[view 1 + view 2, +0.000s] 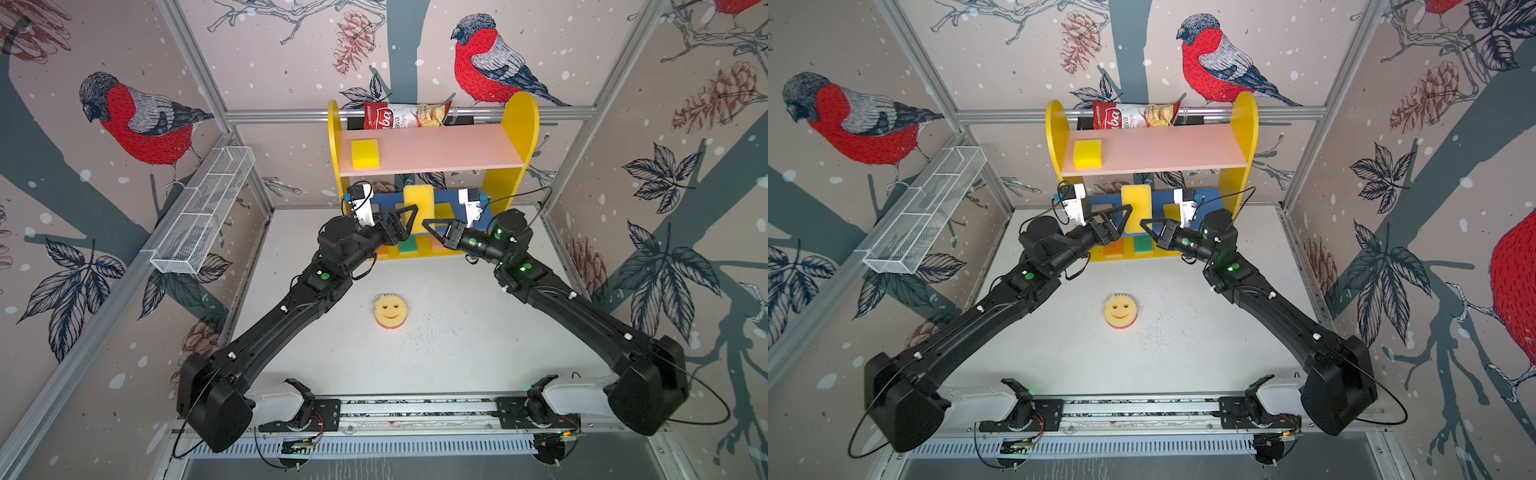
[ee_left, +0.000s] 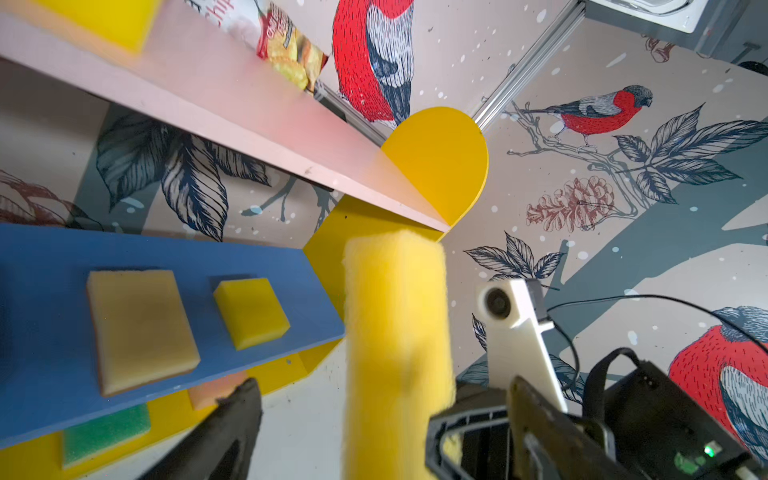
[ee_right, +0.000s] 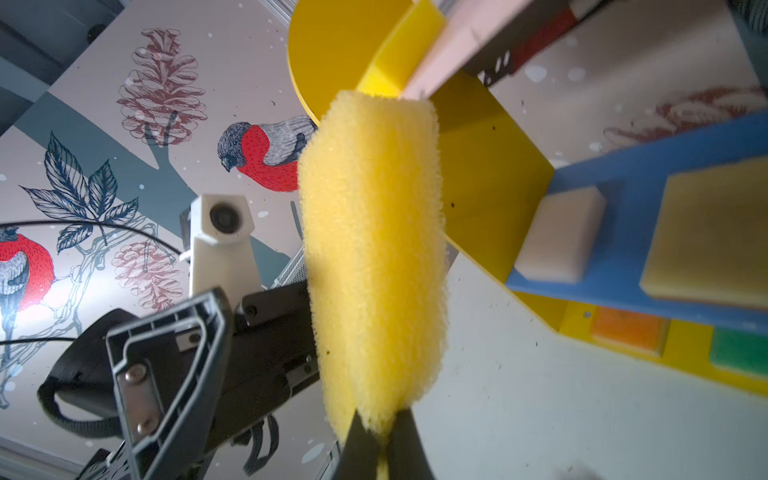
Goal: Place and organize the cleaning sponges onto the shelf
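A yellow sponge (image 1: 419,203) (image 1: 1136,205) stands on end in front of the shelf's blue middle board (image 2: 50,266). My right gripper (image 3: 378,424) (image 1: 428,227) is shut on its lower edge. My left gripper (image 2: 380,395) (image 1: 409,226) is open, its fingers wide on either side of that sponge (image 2: 395,311). On the pink board (image 1: 436,149) lies a yellow sponge (image 1: 365,153). The blue board carries a pale yellow (image 2: 141,328), a yellow (image 2: 251,311) and a cream sponge (image 3: 559,235). Orange (image 3: 627,332) and green (image 3: 739,353) ones lie on the yellow base. The round smiley sponge (image 1: 390,309) lies on the table.
A red-and-white chips bag (image 1: 405,114) leans behind the shelf's pink board. A white wire-mesh basket (image 1: 203,212) hangs on the left wall frame. The shelf's yellow side panels (image 1: 515,145) rise at both ends of the boards.
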You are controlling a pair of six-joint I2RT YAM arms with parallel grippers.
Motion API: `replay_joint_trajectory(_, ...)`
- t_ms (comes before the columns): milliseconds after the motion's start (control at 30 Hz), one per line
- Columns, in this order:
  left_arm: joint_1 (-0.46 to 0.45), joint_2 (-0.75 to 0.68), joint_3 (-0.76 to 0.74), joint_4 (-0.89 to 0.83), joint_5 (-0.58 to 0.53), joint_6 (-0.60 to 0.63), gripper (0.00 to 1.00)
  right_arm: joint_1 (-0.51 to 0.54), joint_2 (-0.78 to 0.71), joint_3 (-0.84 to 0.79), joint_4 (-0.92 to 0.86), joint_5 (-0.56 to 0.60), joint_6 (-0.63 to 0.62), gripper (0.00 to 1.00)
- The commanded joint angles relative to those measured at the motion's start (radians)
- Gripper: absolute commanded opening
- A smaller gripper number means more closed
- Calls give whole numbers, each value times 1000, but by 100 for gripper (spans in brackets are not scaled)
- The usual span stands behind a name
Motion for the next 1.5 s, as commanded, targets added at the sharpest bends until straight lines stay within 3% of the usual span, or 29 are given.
replay_joint_trajectory(0,2,-61,-12,-43,-140,95,92,-6,39,103,-143,73,-117,0)
replay_joint_trajectory(333,2,-354,-148,-207,-664,256,94,-25,270,534,-444,193,-216,0)
replay_joint_trajectory(633,2,-551,-232,-250,-903,357,93,-56,559,998,-659,176,-255,0)
replay_joint_trajectory(833,2,-589,-248,-277,-967,373,93,-81,677,1151,-675,125,-217,0)
replay_joint_trajectory(1067,3,-574,-252,-271,-967,375,93,-88,709,1163,-664,95,-186,3)
replay_joint_trajectory(1467,3,-546,-259,-262,-955,348,93,-99,711,1147,-685,104,-198,28)
